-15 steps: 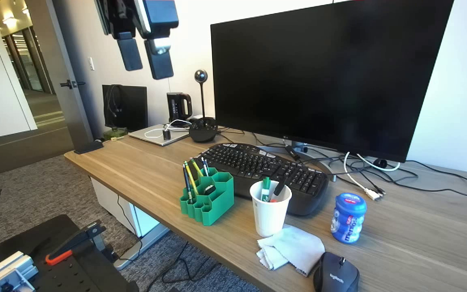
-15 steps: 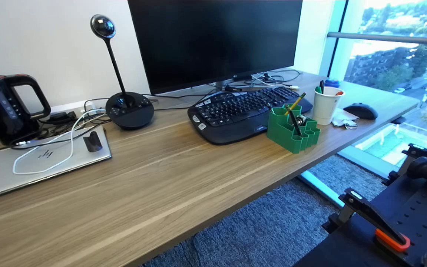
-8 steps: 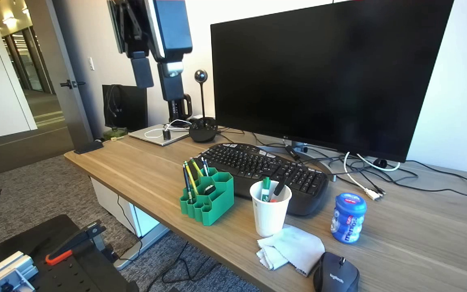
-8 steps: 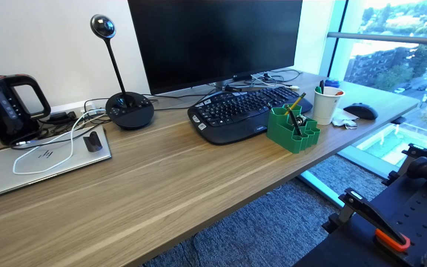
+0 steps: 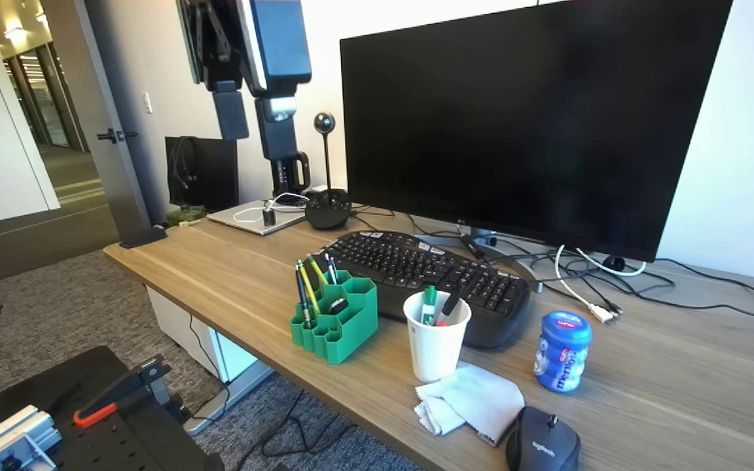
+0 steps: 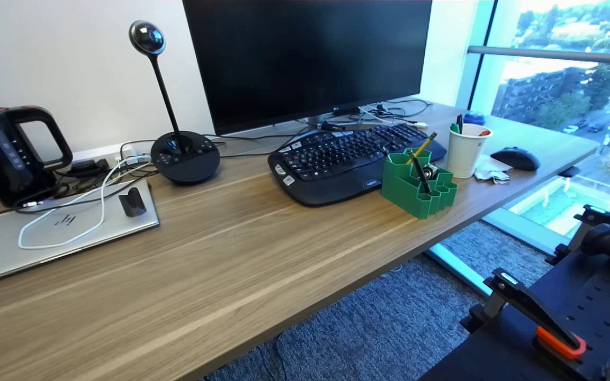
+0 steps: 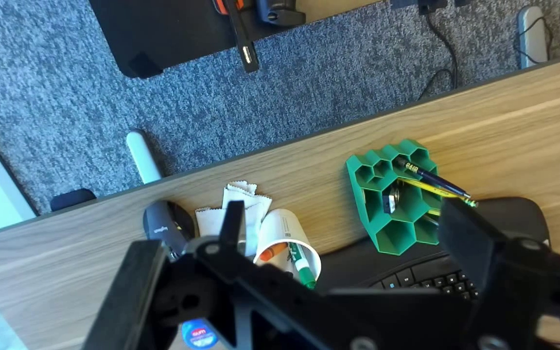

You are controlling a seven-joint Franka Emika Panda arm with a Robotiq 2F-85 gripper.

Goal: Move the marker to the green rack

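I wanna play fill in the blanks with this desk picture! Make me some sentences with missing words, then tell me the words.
1. The black marker sticks out of the white ____.
2. The rack that holds the pencils is coloured ____.
3. The gum jar near the mouse has a ____ lid.
4. The end effector is not shut but ____.

Missing words: cup; green; blue; open.

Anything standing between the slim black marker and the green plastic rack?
Only the wall of the white paper cup: the black marker leans inside and likely needs lifting out. Past the rim, nothing visible blocks the way to the green plastic rack.
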